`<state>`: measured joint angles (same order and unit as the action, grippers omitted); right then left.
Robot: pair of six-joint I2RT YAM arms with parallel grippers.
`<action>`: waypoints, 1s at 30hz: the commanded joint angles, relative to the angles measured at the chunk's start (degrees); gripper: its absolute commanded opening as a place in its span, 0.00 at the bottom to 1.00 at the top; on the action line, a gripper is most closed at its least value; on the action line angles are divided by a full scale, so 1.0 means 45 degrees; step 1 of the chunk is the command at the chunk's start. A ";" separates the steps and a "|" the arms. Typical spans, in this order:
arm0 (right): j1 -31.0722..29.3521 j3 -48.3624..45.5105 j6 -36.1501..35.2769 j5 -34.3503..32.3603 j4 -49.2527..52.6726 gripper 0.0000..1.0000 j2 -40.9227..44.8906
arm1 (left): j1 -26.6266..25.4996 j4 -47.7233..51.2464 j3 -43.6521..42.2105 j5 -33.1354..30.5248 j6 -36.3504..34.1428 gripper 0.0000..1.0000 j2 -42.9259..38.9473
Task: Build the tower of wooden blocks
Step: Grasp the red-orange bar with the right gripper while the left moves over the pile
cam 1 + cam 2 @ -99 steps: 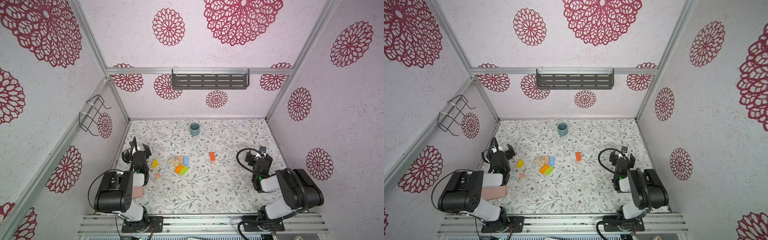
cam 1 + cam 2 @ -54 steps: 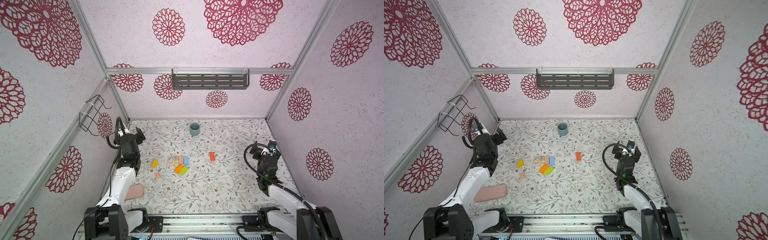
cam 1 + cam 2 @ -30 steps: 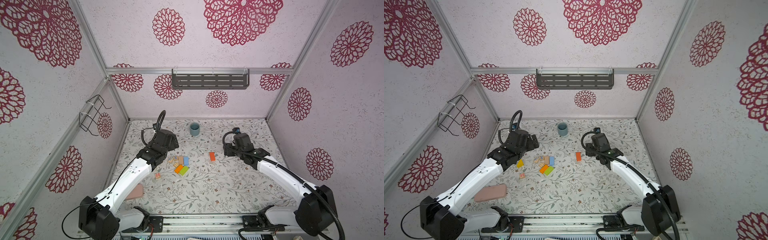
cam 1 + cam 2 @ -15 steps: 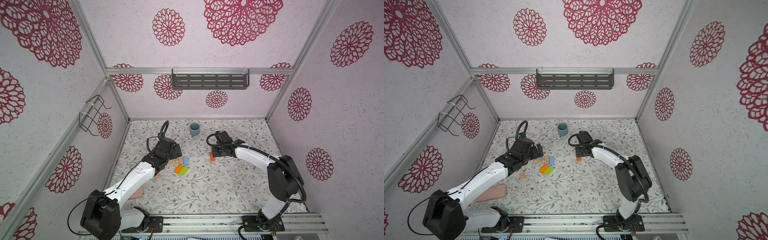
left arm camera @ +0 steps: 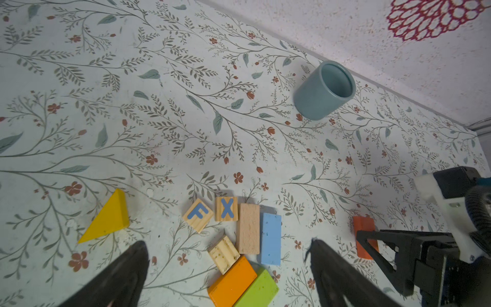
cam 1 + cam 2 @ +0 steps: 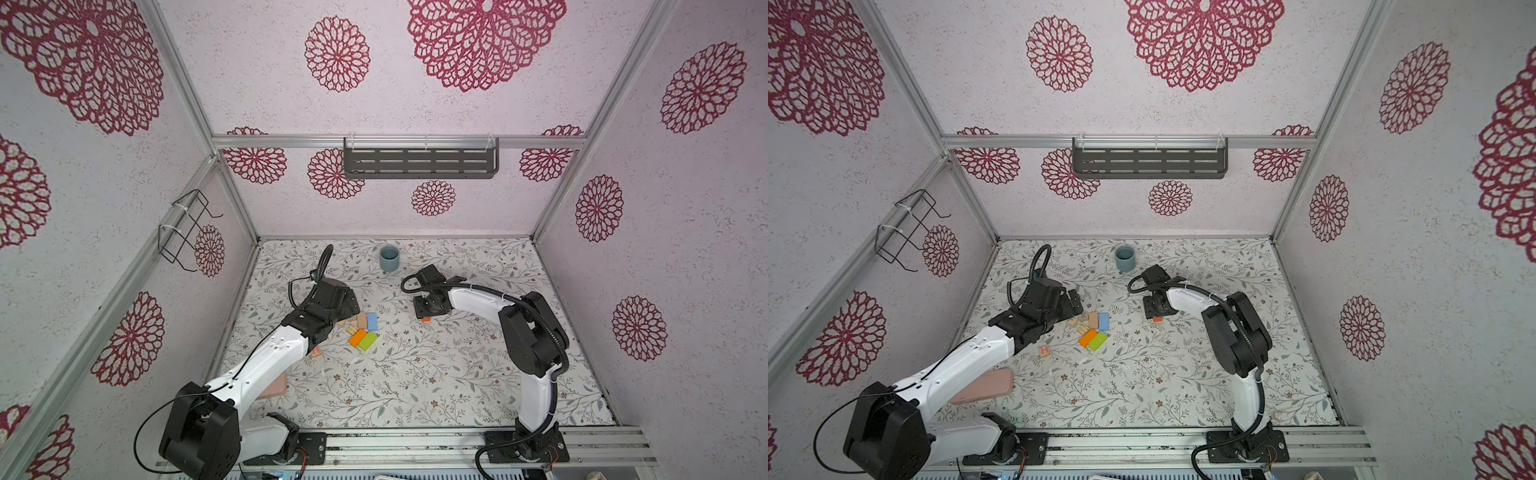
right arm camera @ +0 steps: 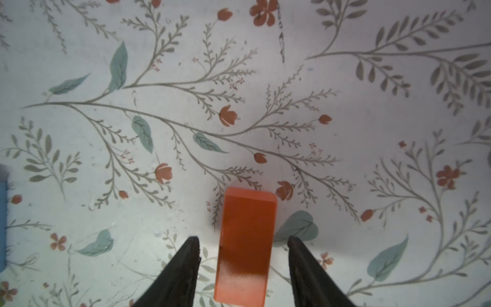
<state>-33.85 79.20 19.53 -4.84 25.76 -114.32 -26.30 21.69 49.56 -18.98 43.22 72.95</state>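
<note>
Floral mat (image 6: 415, 386) covers the table, boxed in by pale walls (image 6: 374, 83) with red rosettes. No tower stands on it: every block lies flat, none on another.

The cup (image 6: 389, 258) stands upright by the back wall, and the left wrist view shows nothing inside it. Nearer the robot than the cup, a little to its left, lies the main cluster. The F cube (image 5: 198, 214), X cube (image 5: 226, 209), tan block (image 5: 248, 228) and blue block (image 5: 271, 239) sit in a row. A pale cube (image 5: 224, 253), orange block (image 5: 232, 281) and green block (image 5: 256, 291) touch on the side away from the cup. The wedge (image 5: 106, 218) lies alone, further left of the cup than the cluster. A lone letter cube (image 6: 1044, 351) and the pink case (image 6: 988, 384) lie further still from the cup, beside the left arm (image 6: 967, 365).

The red block (image 7: 245, 244) lies apart from the rest, nearer the robot than the cup and slightly to its right. The right gripper (image 7: 243, 239) is down over it, jaws partly spread along its long sides with a gap on each side, so nothing is gripped. Straddling the narrow width probably lines up a pinch, so that this stray block can join the others.

The left gripper (image 5: 227, 243) hangs over the cluster, spread wide and empty. It looks placed there to take or steady a base block.
</note>
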 commanded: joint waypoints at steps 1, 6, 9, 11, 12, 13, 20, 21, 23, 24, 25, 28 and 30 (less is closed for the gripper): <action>-0.0155 0.0774 -0.0081 -0.0291 0.0526 0.53 -0.0292 | 0.0084 0.0514 -0.0052 -0.0650 0.0245 0.97 -0.0439; -0.0233 0.1400 -0.0083 -0.0447 0.0989 0.46 -0.0810 | 0.0301 0.0550 -0.0386 -0.0684 0.0297 0.97 -0.0756; -0.0252 0.1525 -0.0095 -0.0468 0.1140 0.43 -0.0950 | 0.0363 0.0550 -0.0428 -0.0461 0.0335 0.97 -0.0798; -0.0252 0.1580 -0.0138 -0.0521 0.1257 0.39 -0.1037 | 0.0381 0.0550 -0.0457 -0.0374 0.0358 0.97 -0.0848; -0.0252 0.1609 -0.0157 -0.0526 0.1285 0.38 -0.1059 | 0.0393 0.0570 -0.0481 -0.0335 0.0360 0.97 -0.0869; -0.0252 0.1619 -0.0178 -0.0545 0.1321 0.36 -0.1079 | 0.0387 0.0591 -0.0515 -0.0297 0.0369 0.97 -0.0916; -0.0272 0.1392 -0.0306 -0.0497 0.1444 0.22 -0.0796 | 0.0413 0.0668 -0.0699 0.0032 0.0369 0.97 -0.1231; -0.0272 0.1333 -0.0300 -0.0468 0.1444 0.20 -0.0667 | 0.0404 0.0683 -0.0686 0.0108 0.0340 0.97 -0.1266; -0.0272 0.1159 -0.0250 -0.0409 0.1484 0.19 -0.0324 | 0.0401 0.0716 -0.0644 0.0348 0.0226 0.97 -0.1307; -0.0272 0.0996 -0.0141 -0.0410 0.1478 0.19 -0.0100 | 0.0414 0.0746 -0.0604 0.0485 0.0157 0.97 -0.1327; -0.0277 0.0822 0.0042 -0.0437 0.1464 0.19 0.0148 | 0.0398 0.0808 -0.0556 0.0546 0.0106 0.97 -0.1347; -0.0272 0.0408 0.0796 -0.0545 0.1633 0.19 0.0735 | 0.0377 0.1079 -0.0448 0.0484 0.0070 0.97 -0.1386; -0.0292 0.0136 0.1221 -0.0453 0.1763 0.19 0.1012 | 0.0377 0.1126 -0.0391 0.0525 -0.0053 0.97 -0.1319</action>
<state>-34.87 80.40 21.17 -6.17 31.29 -114.56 -24.80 25.56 46.78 -17.06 43.33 67.83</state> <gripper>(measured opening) 0.323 0.974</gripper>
